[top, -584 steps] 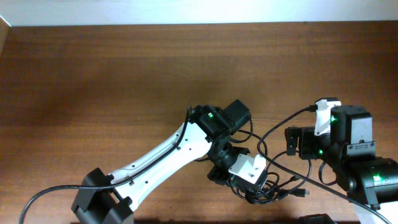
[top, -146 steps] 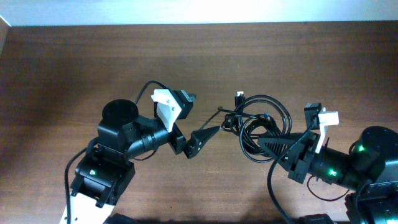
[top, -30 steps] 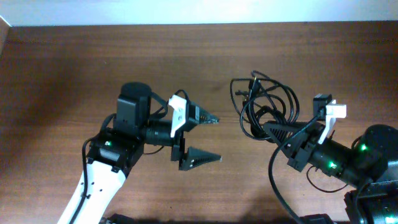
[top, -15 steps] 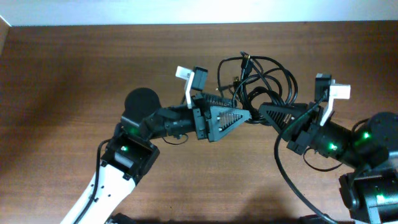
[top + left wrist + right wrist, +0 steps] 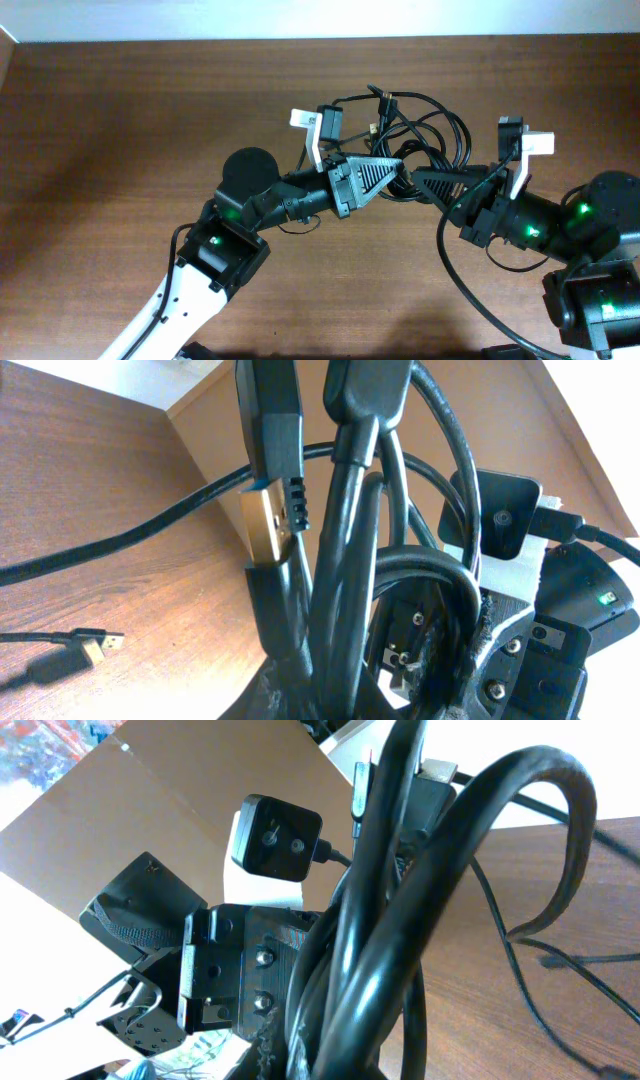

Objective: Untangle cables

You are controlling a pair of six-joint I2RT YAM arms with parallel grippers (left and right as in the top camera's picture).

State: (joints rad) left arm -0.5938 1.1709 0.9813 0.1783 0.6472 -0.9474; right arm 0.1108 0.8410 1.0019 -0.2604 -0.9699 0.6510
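The cables (image 5: 432,122) are a knotted bunch of black cords held above the table between both arms. My left gripper (image 5: 392,178) comes in from the left and is shut on the bunch's lower left strands. My right gripper (image 5: 424,182) faces it tip to tip and is shut on the strands beside it. In the left wrist view the cables (image 5: 350,560) run down into my left gripper (image 5: 340,695), with a gold plug (image 5: 268,520) sticking out. In the right wrist view thick loops of the cables (image 5: 420,920) rise from my right gripper (image 5: 340,1045).
The brown wooden table (image 5: 150,110) lies under both arms, with a white wall along its far edge. One loose plug end (image 5: 95,645) hangs low near the tabletop. The two gripper bodies nearly touch at mid-table.
My left gripper, open and away from the bunch a second ago, swung right into the cables and closed on them. The right gripper kept its hold, and the bunch shifted slightly left.
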